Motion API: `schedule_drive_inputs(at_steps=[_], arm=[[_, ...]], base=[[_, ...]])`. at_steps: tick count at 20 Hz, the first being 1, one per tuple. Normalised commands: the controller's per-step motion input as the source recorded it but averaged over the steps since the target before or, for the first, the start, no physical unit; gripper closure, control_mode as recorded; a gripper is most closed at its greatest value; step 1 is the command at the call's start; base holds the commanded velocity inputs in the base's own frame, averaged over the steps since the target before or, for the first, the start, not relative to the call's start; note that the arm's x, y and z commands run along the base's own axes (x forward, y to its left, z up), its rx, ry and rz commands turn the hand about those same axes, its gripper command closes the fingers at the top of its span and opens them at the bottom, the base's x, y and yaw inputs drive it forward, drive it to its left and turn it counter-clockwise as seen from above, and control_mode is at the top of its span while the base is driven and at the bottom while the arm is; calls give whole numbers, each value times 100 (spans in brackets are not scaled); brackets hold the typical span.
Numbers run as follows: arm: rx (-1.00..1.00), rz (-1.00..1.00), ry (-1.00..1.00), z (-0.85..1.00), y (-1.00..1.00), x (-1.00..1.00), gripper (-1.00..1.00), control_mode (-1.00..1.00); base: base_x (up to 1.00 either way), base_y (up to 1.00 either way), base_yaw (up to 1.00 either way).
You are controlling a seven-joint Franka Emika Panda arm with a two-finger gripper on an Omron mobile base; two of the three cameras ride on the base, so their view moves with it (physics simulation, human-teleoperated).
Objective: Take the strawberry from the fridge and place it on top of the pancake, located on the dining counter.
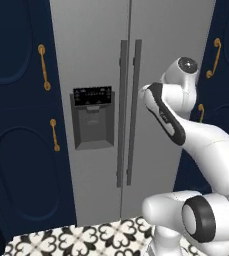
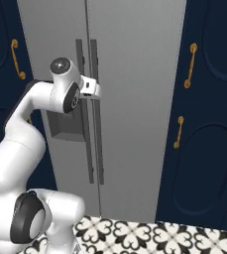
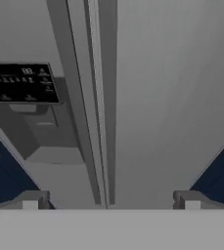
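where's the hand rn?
In the hand view, the open hand faces the closed fridge, centred on the two bar handles, right of the dispenser panel.

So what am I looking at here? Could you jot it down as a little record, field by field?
place: kitchen, patterned tile floor
facing: fridge, both doors shut
fridge handles: two vertical bars at the centre seam
dispenser panel: on the left door
either side: navy cabinets with gold handles
end effector: open, empty, pointed at the handles
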Motion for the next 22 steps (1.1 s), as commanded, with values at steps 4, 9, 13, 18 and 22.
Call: schedule_drive_inputs(at_steps=[4, 9, 13, 18, 22], arm=[[0, -1, -3, 1, 0, 24, -100, -100], [0, -2, -5, 2, 0, 49, -100, -100], [0, -4, -1, 10, 0, 42, -100, -100], [0, -5, -10, 0, 0, 18, -100, -100], [0, -1, 0, -5, 3, 46, -100, -100]], base=[[0, 0, 0], [0, 0, 0], [0, 0, 0], [0, 0, 0], [0, 0, 0]])
